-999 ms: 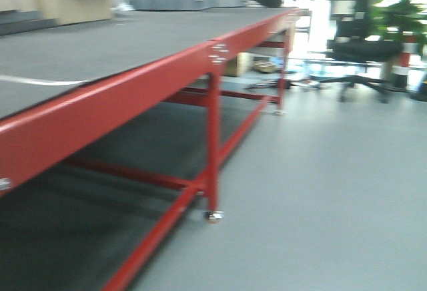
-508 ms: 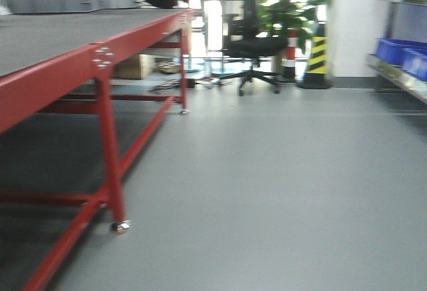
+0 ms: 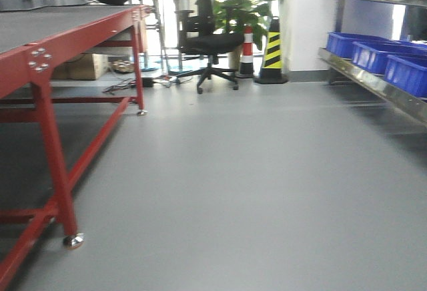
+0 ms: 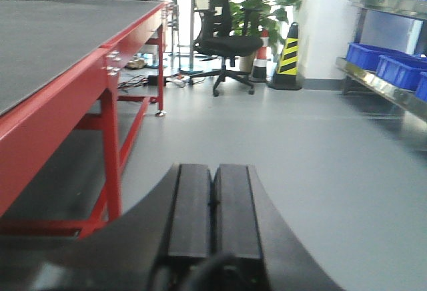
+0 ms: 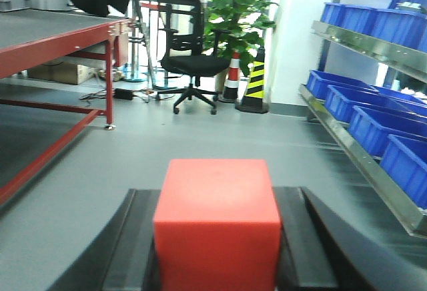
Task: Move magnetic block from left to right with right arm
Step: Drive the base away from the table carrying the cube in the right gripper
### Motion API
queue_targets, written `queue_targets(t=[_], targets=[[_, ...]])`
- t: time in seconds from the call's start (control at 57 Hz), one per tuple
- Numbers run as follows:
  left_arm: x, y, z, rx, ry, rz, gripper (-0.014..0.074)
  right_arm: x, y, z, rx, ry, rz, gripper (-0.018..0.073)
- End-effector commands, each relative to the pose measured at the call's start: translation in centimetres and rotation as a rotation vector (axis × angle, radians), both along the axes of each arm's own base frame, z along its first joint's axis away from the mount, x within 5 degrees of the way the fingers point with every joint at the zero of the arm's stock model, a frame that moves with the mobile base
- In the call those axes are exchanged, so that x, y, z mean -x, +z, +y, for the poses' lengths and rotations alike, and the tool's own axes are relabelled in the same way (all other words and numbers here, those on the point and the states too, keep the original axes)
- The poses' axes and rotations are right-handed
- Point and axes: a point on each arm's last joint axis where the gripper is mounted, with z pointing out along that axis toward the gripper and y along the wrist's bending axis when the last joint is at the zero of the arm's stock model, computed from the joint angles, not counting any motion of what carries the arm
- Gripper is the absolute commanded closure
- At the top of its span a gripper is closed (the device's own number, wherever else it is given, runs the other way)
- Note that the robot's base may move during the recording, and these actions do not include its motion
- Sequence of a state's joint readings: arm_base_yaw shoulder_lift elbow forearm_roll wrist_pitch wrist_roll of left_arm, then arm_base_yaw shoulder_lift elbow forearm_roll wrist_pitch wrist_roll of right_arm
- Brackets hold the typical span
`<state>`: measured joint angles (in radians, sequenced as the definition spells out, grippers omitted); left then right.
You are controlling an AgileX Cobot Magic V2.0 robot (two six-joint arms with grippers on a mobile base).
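Our right tool point(image 5: 217, 257) was clamped on the block point(image 5: 217, 217), the red cube sitting squarely between its 2 fingers point(image 5: 137, 244) and carried in the air. A cube has no long axis, so its heading mattered little. Our left tool point(image 4: 213, 204) was pressed closed on nothing. The worktop point(image 4: 53, 57) lay off to the left in all 3 views, with only floor point(image 3: 267, 184) ahead of both tools. We judged the block would have to be swung over the worktop before any set-down on its right side.
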<state>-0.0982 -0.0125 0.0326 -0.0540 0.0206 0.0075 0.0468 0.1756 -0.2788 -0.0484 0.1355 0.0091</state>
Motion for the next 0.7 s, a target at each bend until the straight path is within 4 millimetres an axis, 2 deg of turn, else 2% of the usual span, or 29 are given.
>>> queue_targets(t=[0.0,0.684], targets=[[0.13,0.54,0.03,0.019,-0.001,-0.085,0.0722,0.11,1.67,0.00,0.016,-0.003,-0.103,0.0313],[0.13,0.54,0.03,0.019,-0.001,-0.085,0.0722,0.11,1.67,0.00,0.016,-0.003,-0.103,0.0313]])
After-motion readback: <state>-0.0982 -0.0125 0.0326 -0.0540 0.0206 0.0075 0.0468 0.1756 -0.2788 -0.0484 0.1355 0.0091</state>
